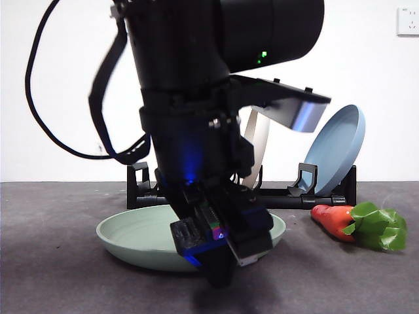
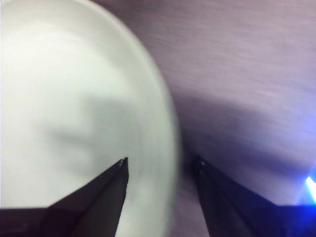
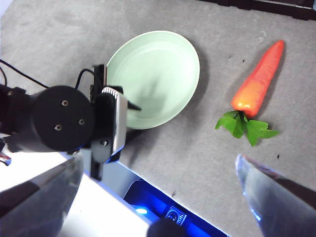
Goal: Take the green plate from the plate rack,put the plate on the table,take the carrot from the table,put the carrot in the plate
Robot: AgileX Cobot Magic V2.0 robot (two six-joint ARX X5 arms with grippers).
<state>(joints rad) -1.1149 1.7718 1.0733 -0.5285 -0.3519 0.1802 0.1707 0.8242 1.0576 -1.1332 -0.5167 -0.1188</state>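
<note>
My left pincer [image 2: 159, 165] is released, jaws straddling the rim of the green plate [image 1: 131, 237], which lies flat on the worktop [image 1: 52, 275]. The carrot [image 1: 335, 219] lies at its 3 o'clock, apart. My right pincer [image 3: 158, 170] hangs spread.

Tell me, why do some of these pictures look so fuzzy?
Left wrist view: the green plate and table smear, likely from motion. Front view: the near arm looks soft and dark. Right wrist view: sharp, with the carrot crisp.
</note>
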